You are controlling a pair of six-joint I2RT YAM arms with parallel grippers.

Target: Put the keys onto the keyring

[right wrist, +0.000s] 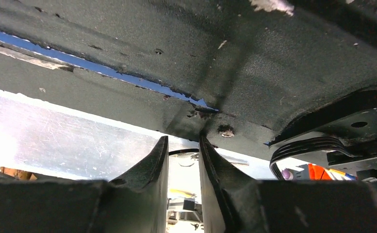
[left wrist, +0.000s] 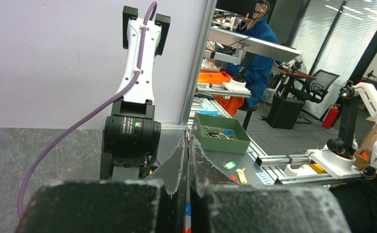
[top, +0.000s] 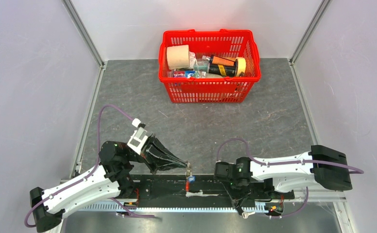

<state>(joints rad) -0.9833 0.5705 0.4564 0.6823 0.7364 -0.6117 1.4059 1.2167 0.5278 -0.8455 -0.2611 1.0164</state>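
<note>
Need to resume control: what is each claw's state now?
Left claw: closed; whether it holds anything cannot be told.
Right claw: slightly open, holding nothing.

walls [top: 26, 73]: plain pale lilac | tabletop [top: 283, 116]: grey marbled | beyond: office chair [left wrist: 316, 82], window blinds [left wrist: 341, 34], grey floor [left wrist: 283, 136]

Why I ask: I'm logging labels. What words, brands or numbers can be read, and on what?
None can be read in any view.
Black bottle in the red basket: orange label, print too small.
Blue packet beside it: print blurred.
</note>
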